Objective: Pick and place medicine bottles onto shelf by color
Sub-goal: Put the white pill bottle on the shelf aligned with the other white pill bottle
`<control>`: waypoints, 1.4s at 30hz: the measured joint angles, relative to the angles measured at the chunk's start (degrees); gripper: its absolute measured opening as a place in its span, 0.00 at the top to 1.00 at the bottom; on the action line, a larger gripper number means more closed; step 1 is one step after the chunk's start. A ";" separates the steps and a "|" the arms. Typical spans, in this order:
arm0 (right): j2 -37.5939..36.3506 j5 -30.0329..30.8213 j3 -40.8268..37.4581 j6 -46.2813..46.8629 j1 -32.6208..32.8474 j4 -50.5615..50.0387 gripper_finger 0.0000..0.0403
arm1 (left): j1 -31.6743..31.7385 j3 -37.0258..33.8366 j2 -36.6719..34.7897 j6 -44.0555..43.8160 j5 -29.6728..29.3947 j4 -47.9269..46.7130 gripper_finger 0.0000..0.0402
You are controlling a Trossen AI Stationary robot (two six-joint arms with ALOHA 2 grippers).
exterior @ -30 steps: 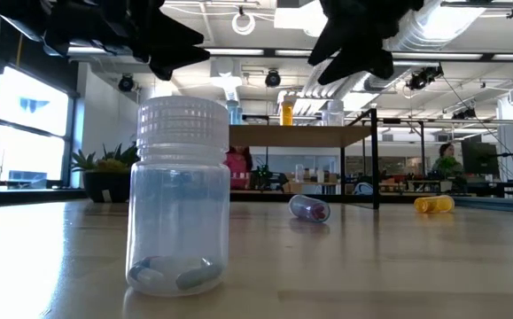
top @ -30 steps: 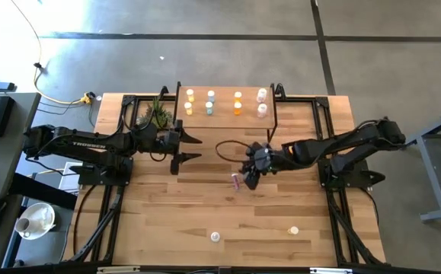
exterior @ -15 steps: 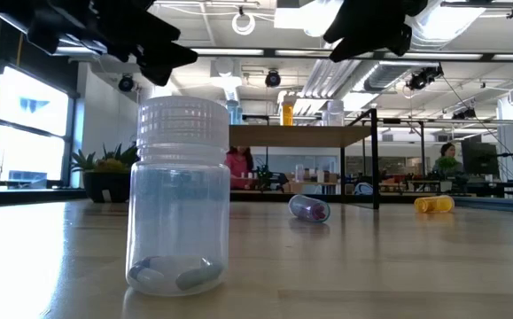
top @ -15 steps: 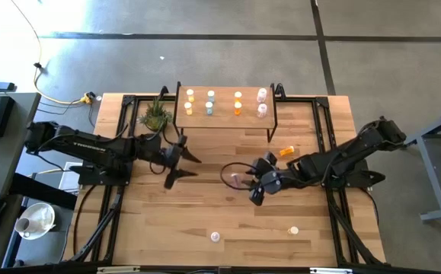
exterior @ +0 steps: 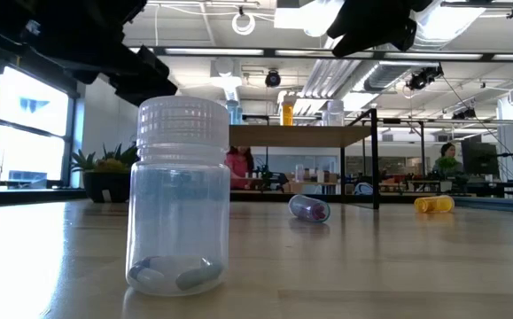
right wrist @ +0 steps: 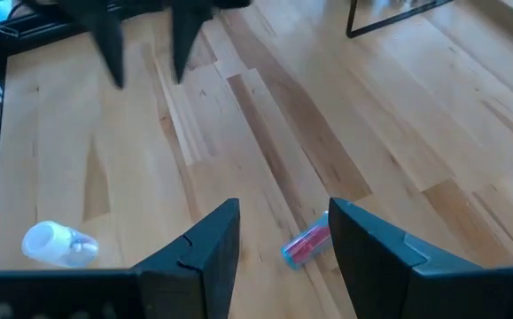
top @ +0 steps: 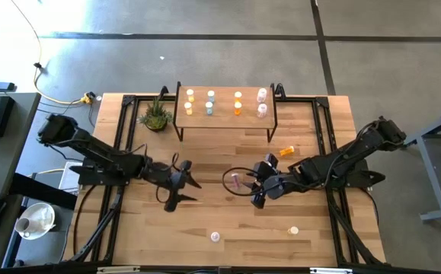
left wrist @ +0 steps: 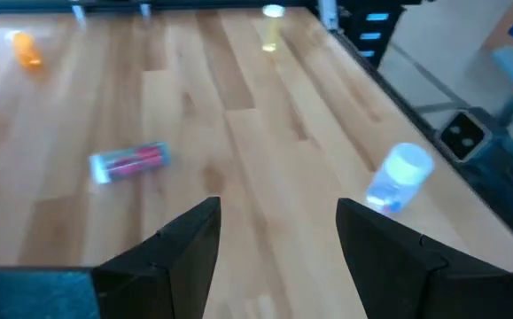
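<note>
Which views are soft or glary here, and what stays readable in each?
Left wrist view: motion-smeared; the pale blue white-capped bottle is a blur. Low view: window glare at left, the near clear ribbed-cap bottle sharp, both arms mere silhouettes above. High view: evenly lit, the light-wood shelf clear.

Two dark jointed arms, black cables, angular black pincer fingers (left wrist: 190,244)
</note>
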 joint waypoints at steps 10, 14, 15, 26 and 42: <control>0.00 2.44 0.00 -0.44 -0.31 -0.02 0.59 | -7.82 0.04 9.35 -4.06 -1.01 10.38 0.47; 0.00 2.44 0.00 -2.36 -0.31 0.00 0.59 | -9.54 0.04 14.16 -4.28 -1.01 16.48 0.47; 0.01 2.44 0.00 -2.93 -0.31 0.00 0.59 | -9.82 0.04 15.37 -4.69 -1.03 18.67 0.47; 0.02 2.44 -0.02 -3.47 -0.31 -0.19 0.59 | -11.48 5.97 28.50 -6.05 -1.03 23.40 0.47; 0.04 1.96 -0.04 -4.54 -0.29 -0.94 0.59 | -12.24 14.92 39.24 -7.23 1.63 22.74 0.47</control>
